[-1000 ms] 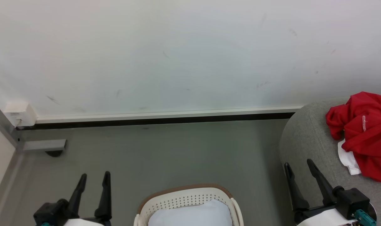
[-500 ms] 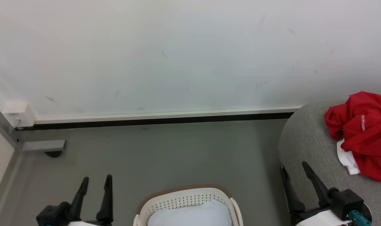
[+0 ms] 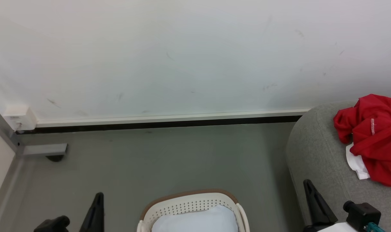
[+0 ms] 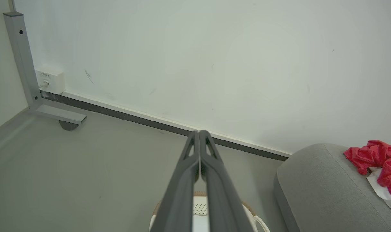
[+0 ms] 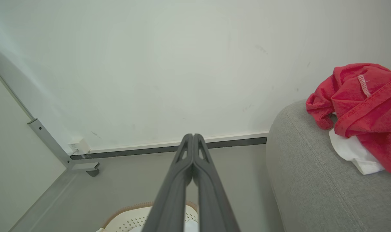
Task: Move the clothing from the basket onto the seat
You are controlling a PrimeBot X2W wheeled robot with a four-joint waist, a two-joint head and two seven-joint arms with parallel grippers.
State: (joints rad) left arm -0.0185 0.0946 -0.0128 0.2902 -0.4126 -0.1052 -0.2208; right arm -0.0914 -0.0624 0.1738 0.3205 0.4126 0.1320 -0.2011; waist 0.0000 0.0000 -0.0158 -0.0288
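Observation:
Red clothing (image 3: 372, 135) with a white panel lies crumpled on the grey seat (image 3: 314, 151) at the right, and also in the wrist views, clothing (image 4: 376, 154) and clothing (image 5: 366, 103). The cream basket (image 3: 190, 206) with its brown rim stands on the floor at the bottom centre; its inside shows a pale blue-white surface. My left gripper (image 3: 99, 198) is low at the left of the basket, fingers pressed together (image 4: 199, 133), holding nothing. My right gripper (image 3: 308, 185) sits beside the seat's front curve, shut and empty (image 5: 193, 136).
A white wall with a dark baseboard (image 3: 169, 122) closes the back. A socket box (image 3: 16, 116) and a grey metal frame foot (image 3: 44, 149) stand at the left corner. Grey floor (image 3: 169, 154) lies between wall, basket and seat.
Both grippers went from open to shut and sank lower in the head view. The clothing, basket and seat stayed where they were.

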